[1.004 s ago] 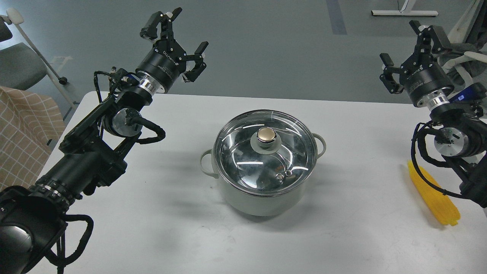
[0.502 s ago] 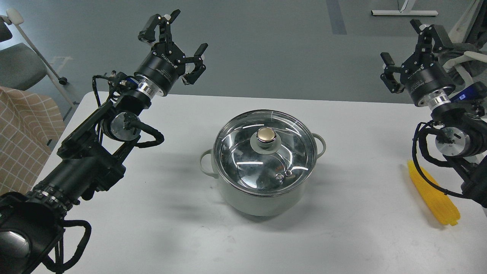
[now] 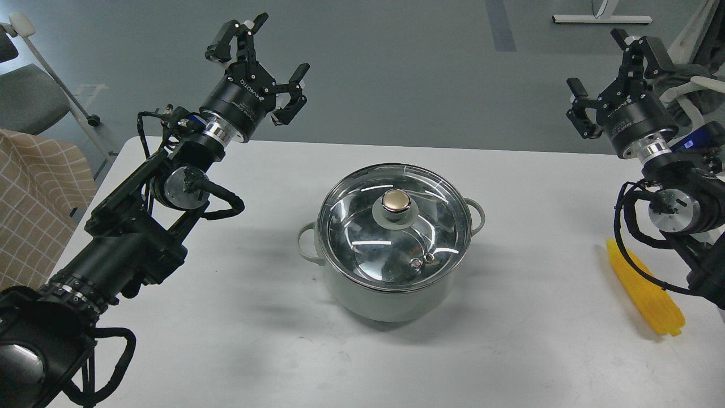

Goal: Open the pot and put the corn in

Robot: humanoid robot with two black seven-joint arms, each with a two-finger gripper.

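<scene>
Barely anything has shifted: your left fingers [image 3: 261,44] and right fingers [image 3: 601,67] stay released aloft, the pale grey-green glass-lidded pot [image 3: 391,243] sits closed mid-counter [image 3: 226,340], the yellow plastic corn cob [image 3: 645,289] untouched at right.

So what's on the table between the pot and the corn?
Nothing: in the head view, only bare white table lies between the pot and the corn. The right arm's cable crosses over the corn itself, not that gap.
</scene>
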